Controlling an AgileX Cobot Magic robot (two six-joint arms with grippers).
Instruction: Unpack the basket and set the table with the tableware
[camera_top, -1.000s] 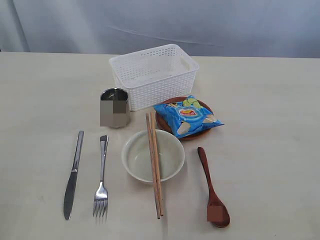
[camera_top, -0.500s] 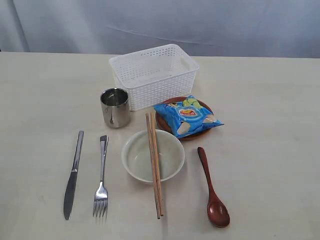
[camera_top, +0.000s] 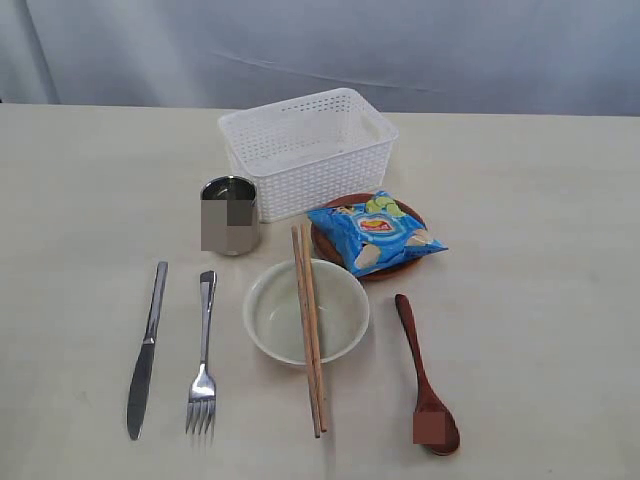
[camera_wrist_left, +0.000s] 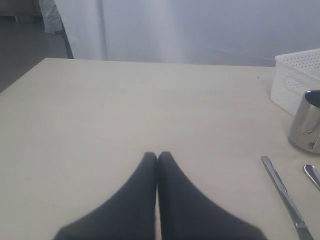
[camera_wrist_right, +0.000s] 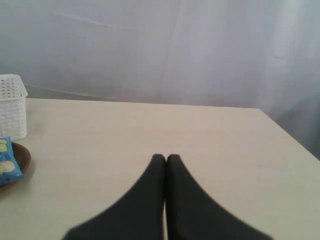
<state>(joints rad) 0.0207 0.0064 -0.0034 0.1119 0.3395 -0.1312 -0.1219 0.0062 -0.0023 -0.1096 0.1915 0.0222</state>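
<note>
The white lattice basket (camera_top: 308, 150) stands at the back of the beige table (camera_top: 90, 200) with nothing showing inside it. In front of it are a steel cup (camera_top: 231, 215), a reddish-brown plate (camera_top: 390, 265), a cream bowl (camera_top: 306, 311) with two chopsticks (camera_top: 309, 330) laid across it, a knife (camera_top: 146, 350), a fork (camera_top: 203, 355) and a dark wooden spoon (camera_top: 426, 375). Neither arm shows in the exterior view. My left gripper (camera_wrist_left: 157, 156) is shut and empty over bare table, with the cup (camera_wrist_left: 306, 122) and knife (camera_wrist_left: 285, 192) off to one side. My right gripper (camera_wrist_right: 165, 158) is shut and empty too.
A blue crinkly chips bag (camera_top: 375, 232) lies on the plate, covering most of it. Its corner (camera_wrist_right: 6, 160) and the plate's rim (camera_wrist_right: 22, 162) show in the right wrist view, beside the basket's end (camera_wrist_right: 11, 106). A pale curtain hangs behind the table.
</note>
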